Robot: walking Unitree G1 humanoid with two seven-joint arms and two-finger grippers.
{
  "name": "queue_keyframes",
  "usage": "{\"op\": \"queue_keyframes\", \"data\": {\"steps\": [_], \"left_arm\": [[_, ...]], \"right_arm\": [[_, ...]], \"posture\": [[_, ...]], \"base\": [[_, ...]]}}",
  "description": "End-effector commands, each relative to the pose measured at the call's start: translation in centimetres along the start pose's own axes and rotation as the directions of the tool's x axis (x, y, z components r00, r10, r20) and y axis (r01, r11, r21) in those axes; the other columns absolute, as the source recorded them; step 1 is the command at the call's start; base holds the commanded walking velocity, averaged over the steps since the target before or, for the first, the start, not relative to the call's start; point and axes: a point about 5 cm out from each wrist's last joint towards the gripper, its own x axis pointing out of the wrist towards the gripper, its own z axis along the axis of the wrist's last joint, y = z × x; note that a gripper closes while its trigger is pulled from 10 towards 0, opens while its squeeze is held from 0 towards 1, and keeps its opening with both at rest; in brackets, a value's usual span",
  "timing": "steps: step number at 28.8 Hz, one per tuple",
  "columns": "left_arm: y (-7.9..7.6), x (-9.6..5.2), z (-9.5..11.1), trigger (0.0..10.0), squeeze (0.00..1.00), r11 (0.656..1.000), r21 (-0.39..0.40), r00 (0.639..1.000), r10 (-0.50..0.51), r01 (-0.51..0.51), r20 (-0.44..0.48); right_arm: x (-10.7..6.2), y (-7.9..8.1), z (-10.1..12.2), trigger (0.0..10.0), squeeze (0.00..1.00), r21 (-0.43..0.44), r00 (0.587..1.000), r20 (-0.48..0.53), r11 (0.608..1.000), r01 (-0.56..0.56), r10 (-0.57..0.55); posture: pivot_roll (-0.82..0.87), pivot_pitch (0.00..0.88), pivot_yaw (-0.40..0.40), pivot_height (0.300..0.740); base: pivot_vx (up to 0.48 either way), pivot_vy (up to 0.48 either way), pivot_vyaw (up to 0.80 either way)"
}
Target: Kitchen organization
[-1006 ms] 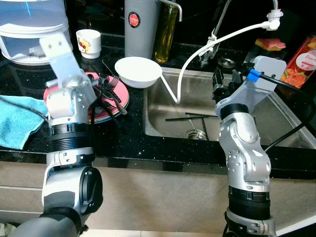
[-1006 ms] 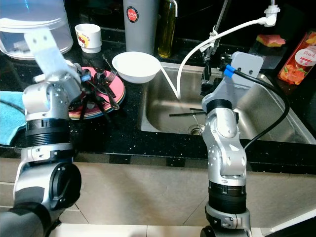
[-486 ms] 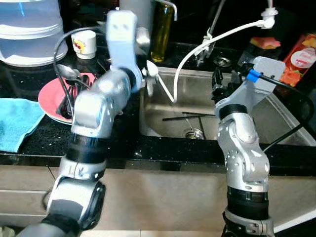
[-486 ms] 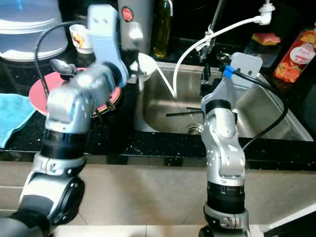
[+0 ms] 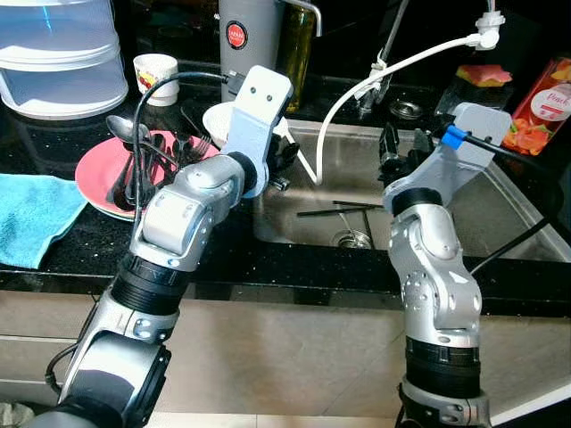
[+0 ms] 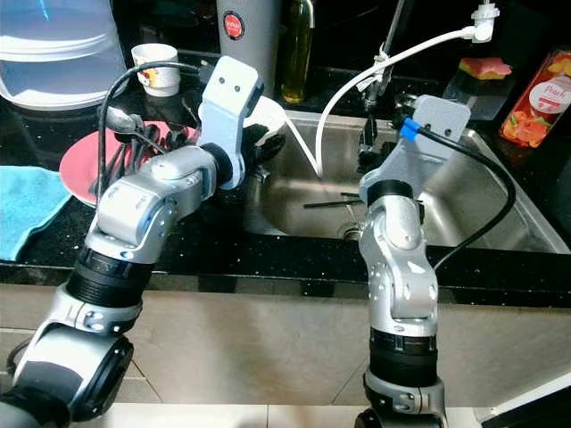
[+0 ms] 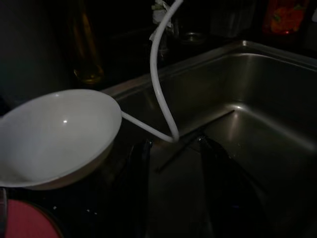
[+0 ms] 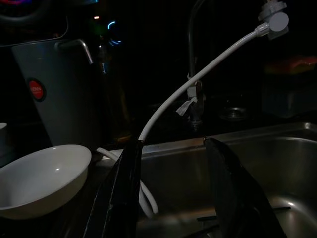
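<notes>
Head camera looks down on a black stone counter (image 5: 223, 259) with a steel sink (image 5: 500, 223) set into it, right of frame centre.

Left arm reaches across the middle of the frame. We see its left gripper (image 7: 173, 198) at the sink's left edge, fingers spread apart with nothing between them; in the left wrist view the two black fingers (image 7: 138, 188) frame the sink basin, the white bowl (image 7: 54, 136) just off to one side, not touched.

Right arm stands upright at centre right. Right gripper (image 8: 171, 198) sits over the sink's rear half, fingers parted and empty; through them we see the basin, with the bowl off to the left, outside the fingers.

White bowl (image 6: 268, 111) rests on the counter at the sink's upper left corner, partly hidden behind the left wrist.

A white hose (image 5: 401, 62) arcs from upper right down into the sink. A dark thin stick-like item (image 5: 343, 211) lies on the sink floor near the drain; we cannot tell what it is.

Left of centre: pink plate (image 5: 94, 174) with dark cutlery (image 5: 134, 160) piled on it. A blue cloth (image 5: 31, 214) lies at the left edge.

Along the top: clear container (image 5: 58, 58), small white cup (image 5: 156, 71), grey jug (image 5: 245, 31), oil bottle (image 5: 299, 45). Upper right: red carton (image 5: 540, 102).
</notes>
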Motion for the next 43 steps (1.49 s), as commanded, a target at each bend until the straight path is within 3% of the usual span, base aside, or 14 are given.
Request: {"op": "queue_keyframes", "data": {"steps": [1,2,12,18,20,21,23,24,28,32,33,38,40,43], "left_arm": [[0.2,0.1,-0.1,10.0,0.41,0.999,0.03,1.0,0.018,-0.018,0.0],[0.3,0.1,0.0,10.0,0.0,0.999,0.03,0.999,0.035,-0.035,0.007],[2.4,0.4,-0.1,10.0,0.0,0.979,0.015,0.979,0.204,-0.204,-0.028],[3.6,0.2,-0.7,10.0,0.0,0.941,0.031,0.936,0.339,-0.338,-0.098],[5.6,-0.3,-0.6,10.0,0.0,0.885,0.01,0.879,0.463,-0.465,-0.112],[5.6,-0.3,-0.6,10.0,0.0,0.885,0.01,0.879,0.463,-0.465,-0.112],[6.9,-0.7,-0.7,10.0,0.0,0.838,-0.018,0.832,0.539,-0.546,-0.134],[6.9,-0.7,-0.7,10.0,0.0,0.838,-0.018,0.832,0.539,-0.546,-0.134],[8.6,-1.4,-1.2,10.0,0.0,0.756,-0.071,0.753,0.63,-0.65,-0.189],[9.1,-1.6,-1.8,10.0,0.0,0.732,-0.122,0.735,0.634,-0.671,-0.24],[9.2,-1.7,-2.2,10.0,0.0,0.714,-0.177,0.729,0.622,-0.678,-0.285],[8.7,-1.4,-2.9,10.0,0.0,0.713,-0.25,0.748,0.568,-0.655,-0.343],[8.7,-1.4,-2.7,10.0,0.0,0.698,-0.244,0.734,0.591,-0.673,-0.334],[9.2,-1.8,-2.2,10.0,0.0,0.648,-0.244,0.691,0.646,-0.721,-0.323]], "right_arm": [[-0.2,-0.2,0.2,10.0,0.0,0.005,1.0,0.015,1.0,0.016,-0.016],[-0.2,-0.2,0.2,10.0,0.0,0.007,1.0,0.014,1.0,0.015,-0.015],[-0.5,0.4,0.1,10.0,0.0,0.021,1.0,0.006,1.0,0.003,-0.003],[-0.6,0.6,0.0,10.0,0.0,0.025,1.0,-0.002,1.0,0.001,-0.001],[-0.6,0.7,-0.2,10.0,0.0,0.028,1.0,-0.008,1.0,-0.003,0.003],[-0.6,0.7,-0.2,10.0,0.0,0.028,1.0,-0.008,1.0,-0.003,0.003],[-0.6,0.8,-0.3,10.0,0.0,0.03,1.0,-0.012,1.0,-0.004,0.005],[-0.6,0.8,-0.3,10.0,0.0,0.03,1.0,-0.012,1.0,-0.004,0.005],[-0.5,0.8,-0.2,10.0,0.0,0.029,1.0,-0.006,1.0,-0.005,0.005],[-0.4,0.7,-0.2,10.0,0.0,0.028,1.0,-0.004,1.0,-0.005,0.005],[-0.5,0.7,-0.2,10.0,0.0,0.028,1.0,-0.005,1.0,-0.006,0.006],[-0.5,0.8,-0.2,10.0,0.0,0.03,1.0,-0.005,1.0,-0.008,0.008],[-0.5,0.8,-0.2,10.0,0.0,0.03,1.0,-0.004,1.0,-0.009,0.009],[-0.5,0.8,-0.2,10.0,0.0,0.029,1.0,-0.004,1.0,-0.01,0.01]], "posture": [[0.19,0.04,-0.055,0.74],[0.19,0.044,-0.053,0.74],[0.18,0.054,-0.055,0.74],[0.17,0.064,-0.066,0.74],[0.17,0.063,-0.067,0.74],[0.17,0.063,-0.067,0.74],[0.17,0.058,-0.067,0.74],[0.17,0.058,-0.067,0.74],[0.16,0.052,-0.067,0.74],[0.16,0.048,-0.067,0.74],[0.16,0.046,-0.066,0.74],[0.16,0.044,-0.068,0.74],[0.16,0.04,-0.069,0.74],[0.16,0.038,-0.071,0.74]], "base": [[0.0,0.0,0.0],[0.0,0.0,0.0],[0.0,0.0,0.0],[0.0,0.0,0.0],[0.0,0.0,0.0],[0.0,0.0,0.0],[0.0,0.0,0.0],[0.0,0.0,0.0],[0.0,0.0,0.0],[0.0,0.0,0.0],[0.0,0.0,0.0],[0.0,0.0,0.0],[0.0,0.0,0.0],[0.0,0.0,0.0]]}}
